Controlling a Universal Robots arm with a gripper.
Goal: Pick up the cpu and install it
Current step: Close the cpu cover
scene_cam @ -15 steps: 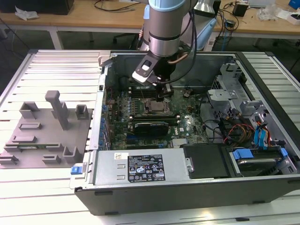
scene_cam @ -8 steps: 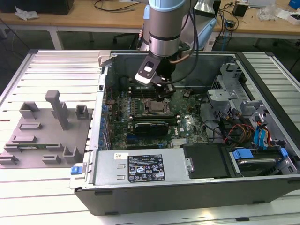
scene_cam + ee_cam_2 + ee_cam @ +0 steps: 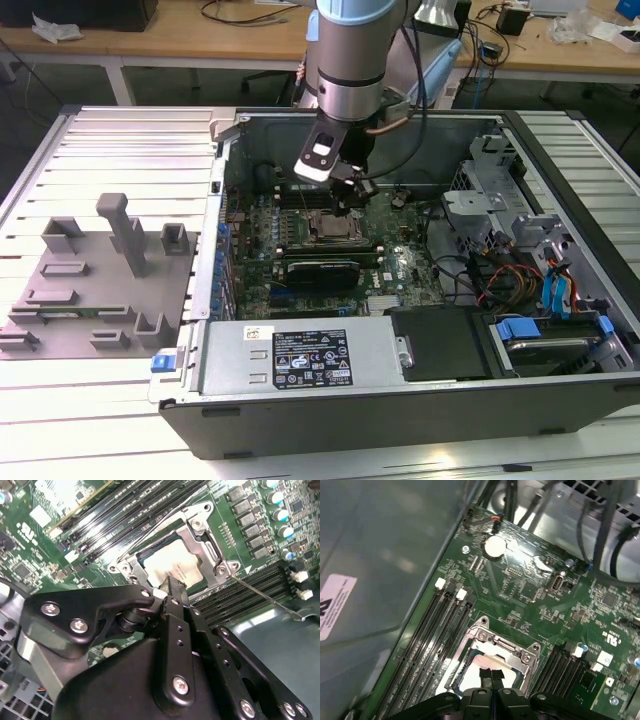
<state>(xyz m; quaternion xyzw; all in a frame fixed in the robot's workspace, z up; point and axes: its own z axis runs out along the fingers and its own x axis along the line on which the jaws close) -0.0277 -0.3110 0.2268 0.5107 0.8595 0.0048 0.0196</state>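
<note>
Cpu [image 3: 172, 565] lies flat inside the socket [image 3: 200, 527], just above centre in the exterior view; gripper [image 3: 491, 673] hangs right over one edge of it, fingers [image 3: 175, 587] pressed together, pinching nothing; motherboard [image 3: 530, 587] spreads around.

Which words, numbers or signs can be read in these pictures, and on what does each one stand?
No text can be read for certain.
Black label on the grey box: many small lines, unreadable.
White sticker on the grey panel: part of a big black mark, unreadable.
Green board: tiny white print, unreadable.
cpu: faint marks, unreadable.
</note>
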